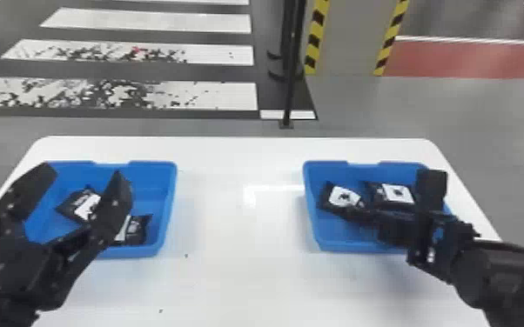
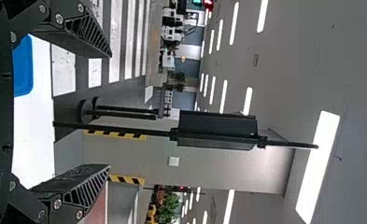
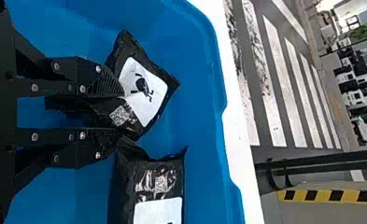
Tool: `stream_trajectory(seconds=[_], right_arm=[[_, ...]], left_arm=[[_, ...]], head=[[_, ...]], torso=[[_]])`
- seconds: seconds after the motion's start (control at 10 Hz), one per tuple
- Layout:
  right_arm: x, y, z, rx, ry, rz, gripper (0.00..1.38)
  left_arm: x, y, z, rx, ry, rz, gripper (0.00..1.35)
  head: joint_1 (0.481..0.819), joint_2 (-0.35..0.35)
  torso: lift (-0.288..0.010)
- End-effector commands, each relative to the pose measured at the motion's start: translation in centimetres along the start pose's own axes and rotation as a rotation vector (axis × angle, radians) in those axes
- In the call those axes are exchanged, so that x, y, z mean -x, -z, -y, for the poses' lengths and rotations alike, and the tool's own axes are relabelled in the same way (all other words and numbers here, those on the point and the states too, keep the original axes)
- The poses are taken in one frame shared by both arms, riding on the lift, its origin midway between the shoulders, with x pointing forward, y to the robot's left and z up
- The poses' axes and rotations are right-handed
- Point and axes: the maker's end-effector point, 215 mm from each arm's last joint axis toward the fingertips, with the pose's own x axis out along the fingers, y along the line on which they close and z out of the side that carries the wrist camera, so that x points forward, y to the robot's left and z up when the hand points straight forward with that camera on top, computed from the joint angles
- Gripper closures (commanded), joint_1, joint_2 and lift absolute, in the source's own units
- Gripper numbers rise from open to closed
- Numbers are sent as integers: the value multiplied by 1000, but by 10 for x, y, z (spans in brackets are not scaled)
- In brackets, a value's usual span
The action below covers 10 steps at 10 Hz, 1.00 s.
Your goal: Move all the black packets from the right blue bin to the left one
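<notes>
Lifting is where I'd expect trouble: the right pincer (image 3: 120,114), its fingers drawn close together, grips the near end of a black plastic packet with a white label (image 3: 146,93), inside the right blue plastic bin (image 1: 328,245). With the hold seemingly at one end, the packet could swing, twist or slip out under its own weight. A second black packet with a white patch (image 3: 158,191) lies just beside it; their edges seem to overlap, so it might be dragged up too, then fall. Too low a lift could also catch the bin's wall.

Crossing the white desk (image 1: 239,265) brings another risk. The left pincer (image 1: 82,175), fingers wide apart, stands across the head view of the left blue plastic bin (image 1: 167,195), so the arms could knock together unless it gives way. Two black packets (image 1: 137,230) lie in that bin; dropping onto them might make a loose pile.
</notes>
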Motion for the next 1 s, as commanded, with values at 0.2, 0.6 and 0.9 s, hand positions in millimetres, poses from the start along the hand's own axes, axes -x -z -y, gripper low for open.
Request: stream_trajectory(seconds=[0.2,0.6,0.9], right_arm=[[20,-15,-43,-20,-133,91,1179],[83,-92,-120,-76,-417,328,1179],[117,-110,-257,-170,-850,347,1179]], left_arm=[[2,-10,-5,-13,-13,32,208],[1,-17,-3,-10,-11,57,203],[-5,-12,11,72,20,46,208]], head=[[695,-15],[695,16],[695,92]], torso=[[-140],[-140],[-140]])
